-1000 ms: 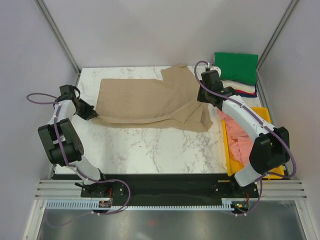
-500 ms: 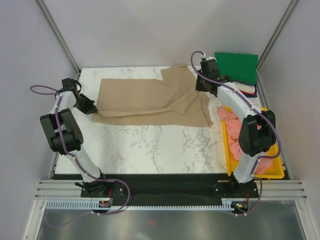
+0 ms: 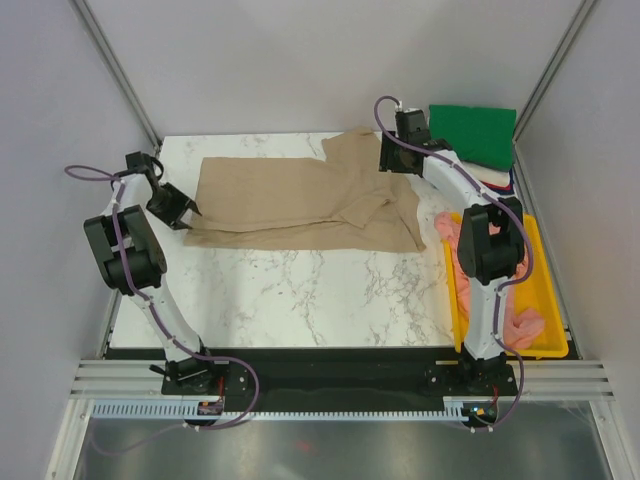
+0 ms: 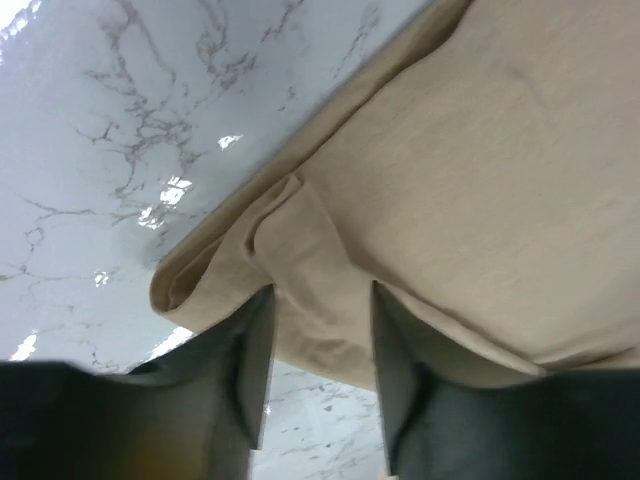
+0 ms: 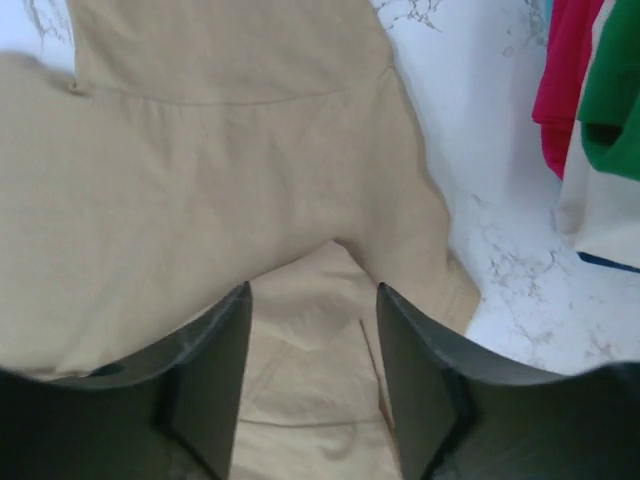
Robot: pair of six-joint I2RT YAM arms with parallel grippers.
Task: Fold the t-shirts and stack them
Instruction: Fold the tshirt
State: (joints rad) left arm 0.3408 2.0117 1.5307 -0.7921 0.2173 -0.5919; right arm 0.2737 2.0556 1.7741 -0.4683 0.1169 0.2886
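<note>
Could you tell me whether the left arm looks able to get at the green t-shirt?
Probably not: the green t-shirt lies in the far right corner, well away from the left claw, with the right arm between.

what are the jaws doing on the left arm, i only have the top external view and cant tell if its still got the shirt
observer: left wrist view shows the left gripper open, fingers apart, with a folded corner of the tan t-shirt lying loose between them.
operator: and the right one
observer: right wrist view shows the right gripper open too, fingers apart over flat tan fabric, nothing pinched.
</note>
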